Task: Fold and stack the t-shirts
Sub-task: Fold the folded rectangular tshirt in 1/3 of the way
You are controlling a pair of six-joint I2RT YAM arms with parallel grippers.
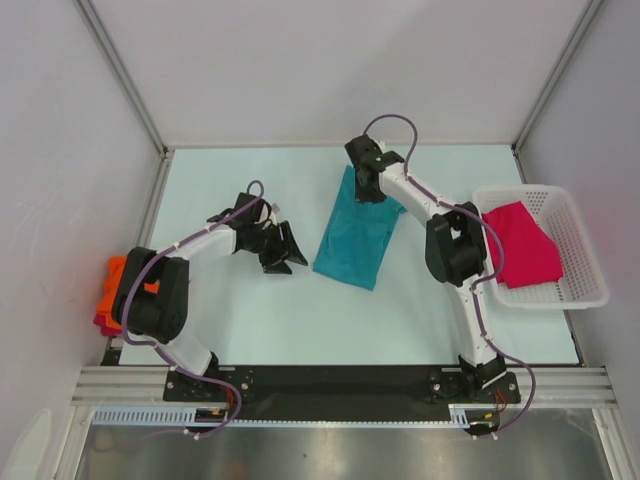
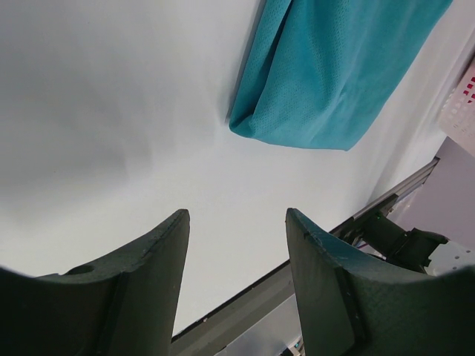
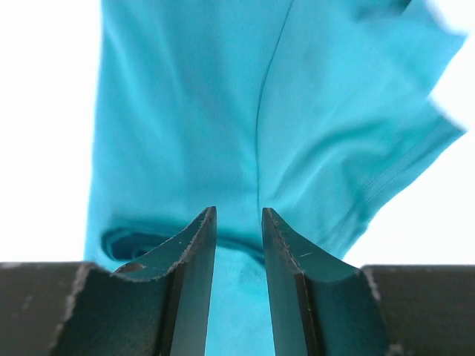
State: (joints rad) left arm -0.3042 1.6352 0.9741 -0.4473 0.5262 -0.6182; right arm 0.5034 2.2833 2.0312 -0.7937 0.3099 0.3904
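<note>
Left gripper wide, empty; teal t-shirt lies ahead. Right gripper narrow over the shirt's end; cannot tell if it grips.

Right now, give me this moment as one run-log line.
left hand: open, over table | right hand: narrow gap, at far end of teal shirt, grip unclear | pink shirt: in basket

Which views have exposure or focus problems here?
Right wrist: the table is blown out to pure white around the teal shirt, and the shirt's far right edge is blurred. Left wrist: even light, with a soft shadow along the shirt's left edge. Top: sharp overall, with mild glare on the metal strip at the bottom.
</note>
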